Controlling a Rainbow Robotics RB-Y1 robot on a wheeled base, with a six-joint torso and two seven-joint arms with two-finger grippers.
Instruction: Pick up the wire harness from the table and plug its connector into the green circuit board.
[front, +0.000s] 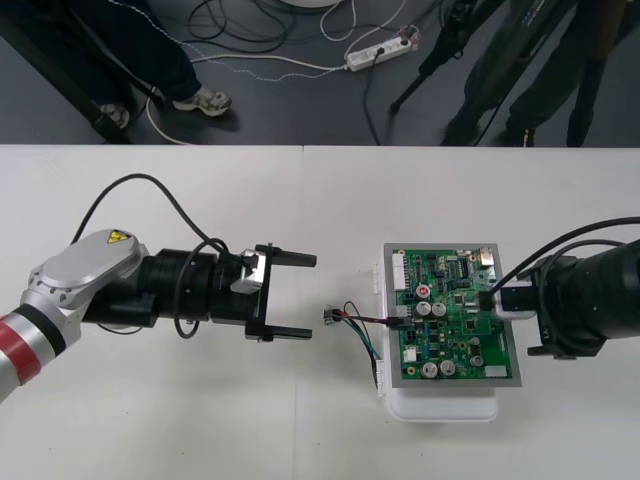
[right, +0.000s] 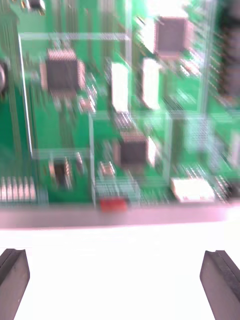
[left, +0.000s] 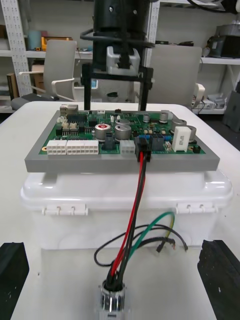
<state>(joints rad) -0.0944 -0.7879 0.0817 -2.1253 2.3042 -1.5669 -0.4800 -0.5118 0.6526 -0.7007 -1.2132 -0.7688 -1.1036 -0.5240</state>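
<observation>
Wire harness (front: 362, 320) plugged into green circuit board (front: 450, 315), left hand (front: 313, 297) level, spread, nearby, right hand (right: 120, 285) spread at opposite edge.

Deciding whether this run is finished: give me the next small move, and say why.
Probably back the left end effector away to its side. The plug looks seated at the edge of the green board, wires hanging to the socket on the table. Both end effectors stand open, holding nothing, the right end effector at the board's opposite edge.
</observation>
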